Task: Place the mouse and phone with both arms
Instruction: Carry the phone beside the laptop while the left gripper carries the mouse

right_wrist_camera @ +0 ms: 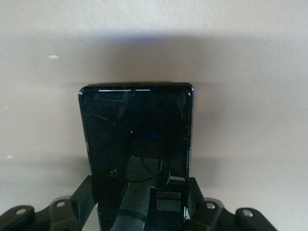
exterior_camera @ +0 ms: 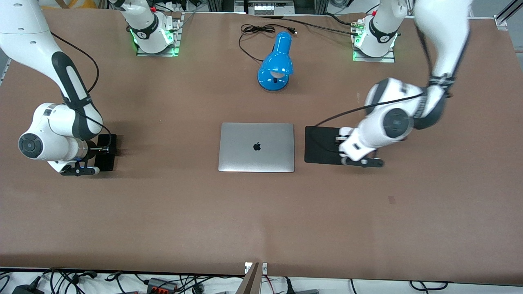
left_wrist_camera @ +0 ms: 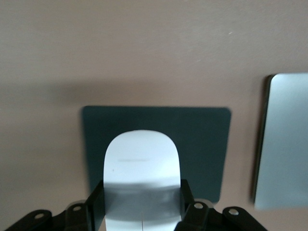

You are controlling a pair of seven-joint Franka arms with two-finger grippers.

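Mouse [left_wrist_camera: 142,178] sits between the fingers of my left gripper [left_wrist_camera: 142,204], clamped tight, right over the black pad [exterior_camera: 322,145] beside the laptop [exterior_camera: 256,147]. I think that pad is where it goes, so I hold it flat, well above the table. The phone [right_wrist_camera: 139,159] is clamped in my right gripper [right_wrist_camera: 139,207], low over the counter [exterior_camera: 261,212] at the right arm's end. I hold it flat so it can lie down softly. Both arms bend at the elbow and point their grippers down.
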